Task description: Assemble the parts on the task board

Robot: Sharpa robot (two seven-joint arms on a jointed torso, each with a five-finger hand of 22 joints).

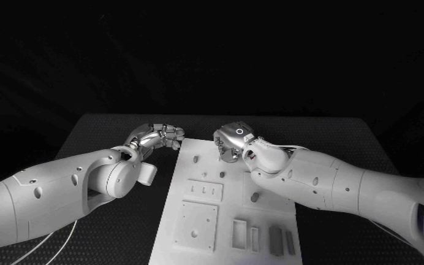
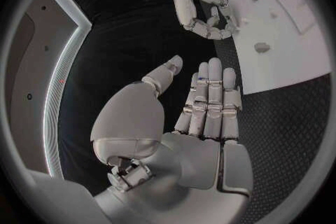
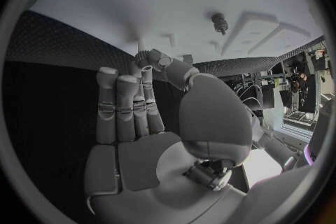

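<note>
White board (image 1: 205,216) lies mid-desk (image 1: 106,124), long axis running away from the robot. Small dark parts sit on it — a peg-like one (image 1: 254,197) mid-board, two bars (image 1: 281,240) at the near right corner, small ones (image 1: 197,159) near the far end. Left robot hand (image 1: 159,136) hovers off the board's far left corner, fingers straight and together in its wrist view, thumb apart, holding nothing. Right robot hand (image 1: 231,140) hangs over the far end, thumb and fingertips pinching a small dark peg in its own wrist view, tips pointing at the board surface; the peg (image 3: 220,23) is between thumb tip and fingertips. Judgement: right hand is nearer the parts — the far-end pieces lie just under and ahead of it, and it already holds one.
</note>
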